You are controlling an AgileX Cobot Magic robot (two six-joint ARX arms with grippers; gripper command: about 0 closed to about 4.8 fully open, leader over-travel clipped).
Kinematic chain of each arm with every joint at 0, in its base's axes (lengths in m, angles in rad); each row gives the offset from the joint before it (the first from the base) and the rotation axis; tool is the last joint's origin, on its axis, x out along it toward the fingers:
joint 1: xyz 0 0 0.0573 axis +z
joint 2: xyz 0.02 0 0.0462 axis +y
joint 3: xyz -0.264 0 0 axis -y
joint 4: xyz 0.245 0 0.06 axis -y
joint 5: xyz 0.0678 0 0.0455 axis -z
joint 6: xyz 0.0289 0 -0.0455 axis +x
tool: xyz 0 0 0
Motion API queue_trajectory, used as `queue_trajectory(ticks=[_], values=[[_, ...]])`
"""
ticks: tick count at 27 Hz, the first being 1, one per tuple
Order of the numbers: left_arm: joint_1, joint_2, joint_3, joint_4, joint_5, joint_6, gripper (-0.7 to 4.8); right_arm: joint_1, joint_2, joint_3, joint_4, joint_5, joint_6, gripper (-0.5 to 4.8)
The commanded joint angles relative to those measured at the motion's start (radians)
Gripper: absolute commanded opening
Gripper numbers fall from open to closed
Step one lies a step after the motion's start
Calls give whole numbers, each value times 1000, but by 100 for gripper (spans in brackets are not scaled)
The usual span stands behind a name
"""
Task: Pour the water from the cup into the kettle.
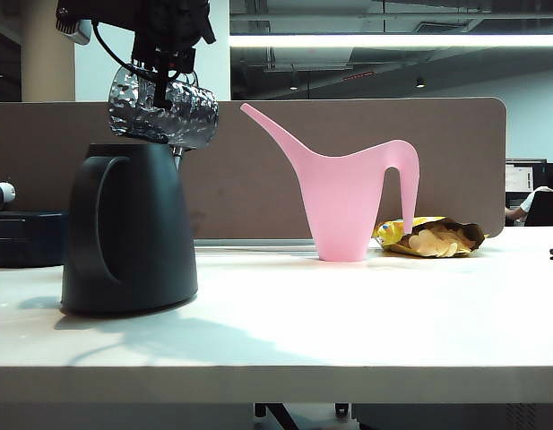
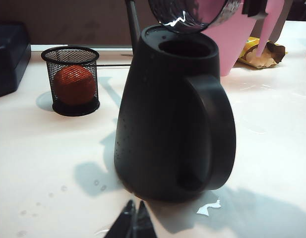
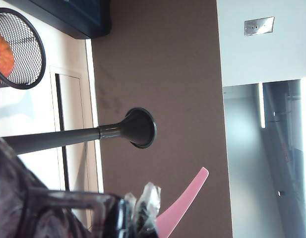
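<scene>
At upper left of the exterior view, the right gripper (image 1: 164, 67) is clamped on the dimpled, greyish translucent glass cup (image 1: 164, 109), tipped on its side just above the open mouth of the large matte black kettle (image 1: 128, 228) on the white table (image 1: 348, 331). Contents of either cannot be made out. Low in the left wrist view, the left gripper (image 2: 133, 224) has its fingers pressed together. Behind the kettle, a black mesh pot (image 2: 72, 82) holds an orange ball (image 2: 73, 84); right of centre stand a pink long-spouted watering can (image 1: 348, 202) and an open yellow snack bag (image 1: 433, 237), its writing unreadable.
</scene>
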Motion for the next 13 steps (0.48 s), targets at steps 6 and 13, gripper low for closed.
queue_trajectory(ticks=[6, 13], values=[[1, 1, 2, 13, -36, 6, -5, 4, 8, -5, -39, 6, -45, -9], [1, 1, 2, 14, -50, 6, -5, 21, 8, -5, -39, 3, -100, -9]])
